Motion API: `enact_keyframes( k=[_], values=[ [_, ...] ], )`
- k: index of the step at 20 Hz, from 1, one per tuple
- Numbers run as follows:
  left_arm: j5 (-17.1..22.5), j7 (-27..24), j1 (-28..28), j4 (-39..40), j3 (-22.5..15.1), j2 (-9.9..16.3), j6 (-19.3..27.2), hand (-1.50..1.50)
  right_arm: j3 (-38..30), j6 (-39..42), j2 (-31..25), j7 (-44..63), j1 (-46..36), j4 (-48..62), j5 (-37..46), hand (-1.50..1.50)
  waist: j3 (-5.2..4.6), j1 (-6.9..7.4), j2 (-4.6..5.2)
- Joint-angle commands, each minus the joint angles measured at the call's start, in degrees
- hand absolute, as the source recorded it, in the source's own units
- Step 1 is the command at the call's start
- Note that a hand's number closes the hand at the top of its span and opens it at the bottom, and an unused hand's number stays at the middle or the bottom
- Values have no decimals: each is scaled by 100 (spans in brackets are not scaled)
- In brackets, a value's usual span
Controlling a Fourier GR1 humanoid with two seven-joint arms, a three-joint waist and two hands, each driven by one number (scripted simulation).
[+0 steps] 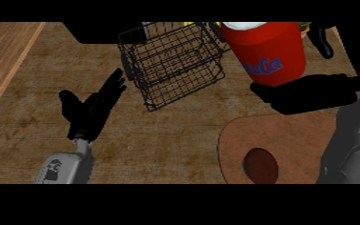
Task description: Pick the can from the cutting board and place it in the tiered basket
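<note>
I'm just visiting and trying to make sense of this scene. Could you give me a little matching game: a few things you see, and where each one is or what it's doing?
Things:
1. can
2. tiered basket
3. cutting board
4. left hand

Descriptions:
A. black wire, standing at the view's upper middle
B. open, fingers straight, holding nothing
C. red, held up by the right hand
D. light brown, lying at the lower right

Pairs: 1-C, 2-A, 3-D, 4-B

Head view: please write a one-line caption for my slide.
Right hand holds red can beside wire basket, above cutting board.
</note>
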Motion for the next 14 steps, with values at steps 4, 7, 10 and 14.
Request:
enact_keyframes(
  k=[4, 7, 10, 14],
  values=[
    [67, -46, -6, 54, 154, 22, -23, 0, -61, -917, 341, 189, -1366, 1876, 290, 150, 1, 27, 14],
    [94, 110, -312, 222, 149, 33, -109, 0, 13, -1497, 449, -47, -1589, 2623, 526, 150, 2, 8, 20],
    [102, -40, 80, -91, 54, 33, -208, 0, -15, -2132, 441, -531, -1764, 3571, 742, 150, 3, 65, 24],
    [-57, 139, -177, 54, 10, -98, 16, 0, -57, -2628, 465, -874, -2018, 4287, 484, 150, 4, 27, 19]
  ],
)
